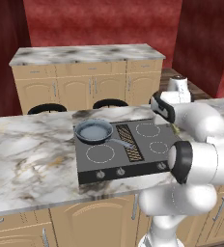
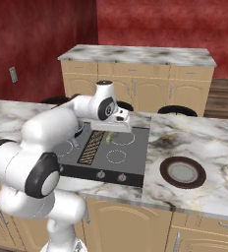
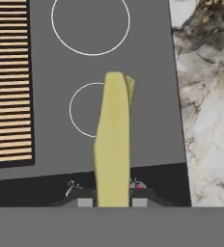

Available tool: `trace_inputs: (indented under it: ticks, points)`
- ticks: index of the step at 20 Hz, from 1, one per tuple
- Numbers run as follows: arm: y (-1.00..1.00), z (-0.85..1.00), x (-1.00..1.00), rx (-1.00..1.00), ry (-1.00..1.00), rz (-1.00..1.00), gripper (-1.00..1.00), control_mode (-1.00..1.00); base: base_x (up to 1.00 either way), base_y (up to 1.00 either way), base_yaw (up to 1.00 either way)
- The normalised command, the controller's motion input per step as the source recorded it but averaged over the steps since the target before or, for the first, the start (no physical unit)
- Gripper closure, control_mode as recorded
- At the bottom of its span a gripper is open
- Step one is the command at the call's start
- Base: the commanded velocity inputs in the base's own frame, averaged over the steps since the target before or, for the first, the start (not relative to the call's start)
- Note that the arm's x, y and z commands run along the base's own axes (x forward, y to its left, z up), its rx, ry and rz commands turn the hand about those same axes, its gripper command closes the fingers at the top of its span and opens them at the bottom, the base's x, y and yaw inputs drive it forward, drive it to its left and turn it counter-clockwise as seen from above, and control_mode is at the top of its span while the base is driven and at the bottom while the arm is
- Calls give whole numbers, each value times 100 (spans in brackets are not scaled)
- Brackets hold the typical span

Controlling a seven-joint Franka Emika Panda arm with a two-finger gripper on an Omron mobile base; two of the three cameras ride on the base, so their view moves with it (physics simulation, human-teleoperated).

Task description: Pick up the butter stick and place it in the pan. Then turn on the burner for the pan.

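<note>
- The butter stick (image 3: 114, 140) is pinched between the jaws, which are nearly pressed together on its near end; the stick juts straight out from them, toward twelve o'clock in the hand view.
- It hangs in the air above the right side of the stove (image 3: 109, 62), over a small burner ring (image 3: 80, 96), with a larger ring (image 3: 91, 21) further off at twelve o'clock.
- In the right base view the stick (image 2: 108, 138) shows as a small pale-green sliver under the gripper (image 2: 117, 129).
- As I judge it, the stick is light and soft, slightly greasy, so a hard squeeze could dent it and a loose one could let it slip. Its far end looks a little bent or uneven. The hold is on the narrow sides near one end; a hold nearer the middle would carry it more steadily.
- The pan (image 1: 93, 130) sits on the back-left burner, at about nine o'clock from the gripper in the left base view, well apart from the stick, with its handle (image 1: 120, 142) pointing toward the central grille (image 1: 129, 142). The pan looks empty.
- The knobs (image 1: 120, 171) run along the stove's front edge; none is touched yet.
- A dark round plate (image 2: 183, 172) lies on the desk (image 2: 194, 142), at three o'clock from the stove.
- Next, by my reading, the stick must travel left across the grille to the pan.
</note>
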Motion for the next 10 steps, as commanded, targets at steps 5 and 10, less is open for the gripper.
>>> trace_inputs:
  ticks: [5, 10]
  points:
    - [92, 9, 44, 0, 1, -7, 100, -100, 0, 0, 0]
    - [91, 0, 50, 0, 0, -1, 100, -100, 0, 0, 0]
